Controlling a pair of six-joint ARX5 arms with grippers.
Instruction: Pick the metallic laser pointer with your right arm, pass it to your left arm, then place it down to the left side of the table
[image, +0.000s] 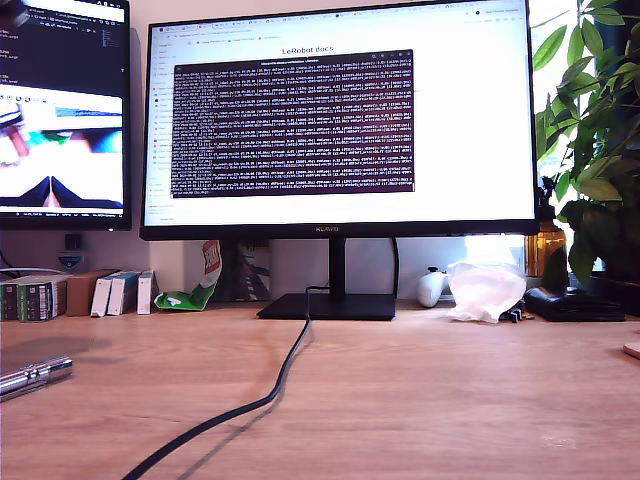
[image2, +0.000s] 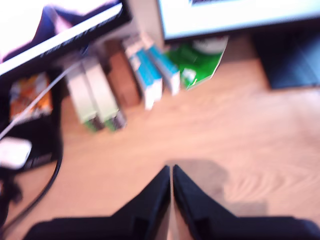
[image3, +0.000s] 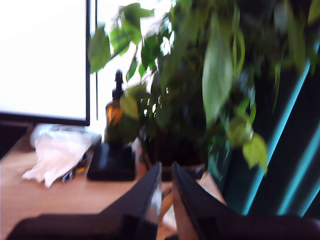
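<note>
The metallic laser pointer (image: 36, 376) lies flat on the table (image: 420, 400) at the exterior view's left edge, well apart from the black cable (image: 262, 400) that snakes out from the monitor stand (image: 327, 306); neither wrist view shows it. My first gripper (image2: 172, 172) hangs over bare wood in front of the row of small boxes (image2: 125, 87) that stands beside the monitor stand, its jaws pressed nearly together and holding nothing. My second gripper (image3: 166, 172) faces the potted plant (image3: 200, 85) and the crumpled white bag (image3: 57, 152) on the stand's other side, jaws almost closed and empty too. The risk I judge greatest: the pointer is a smooth cylinder, so a glancing touch could roll it off the edge (I cannot see how much table remains there). No open container shows its contents; the boxes look closed.
</note>
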